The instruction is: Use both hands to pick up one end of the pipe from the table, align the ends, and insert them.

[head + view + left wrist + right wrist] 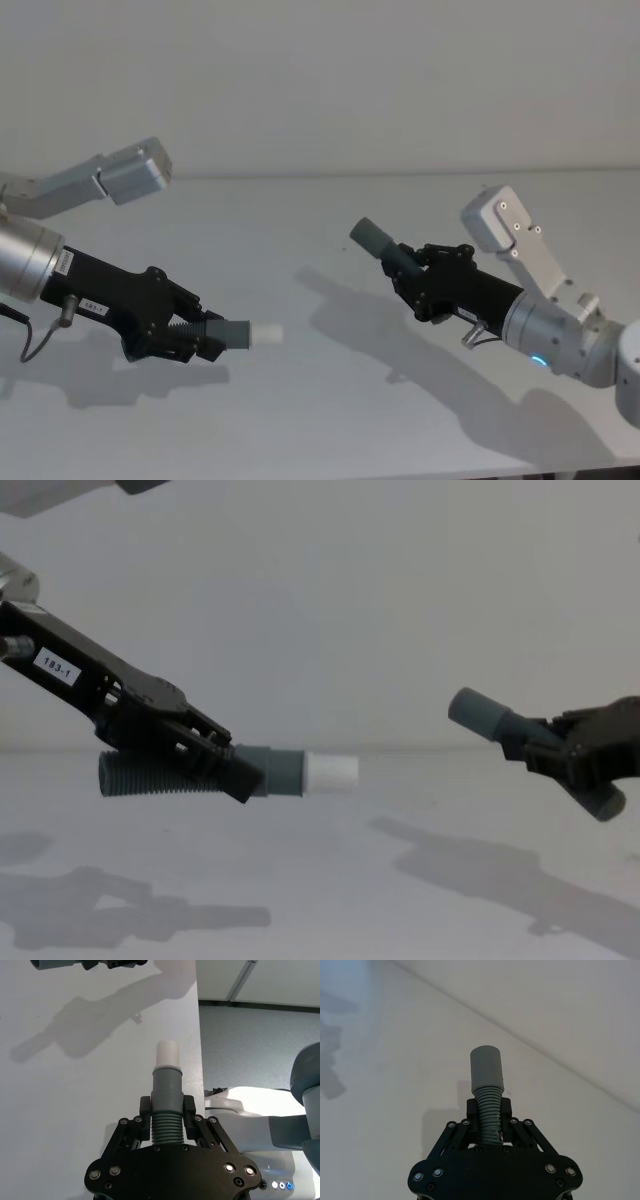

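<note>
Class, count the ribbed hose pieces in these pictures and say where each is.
2. The white-tipped hose piece is held in the left gripper above the table; the grey-socket hose piece is in the right gripper, apart from the first. None appears hidden.

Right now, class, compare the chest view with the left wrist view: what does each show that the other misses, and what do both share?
Chest view, not the wrist view: the 183-1 label behind the left gripper, the ribbed tail sticking out past it, and the socket mouth tilted upward. Left wrist view, not the chest view: the table edge and the floor beyond it. Both: the left gripper shut on the ribbed hose, grey cuff and white tip ahead, with the right gripper holding the socket piece apart.
</note>
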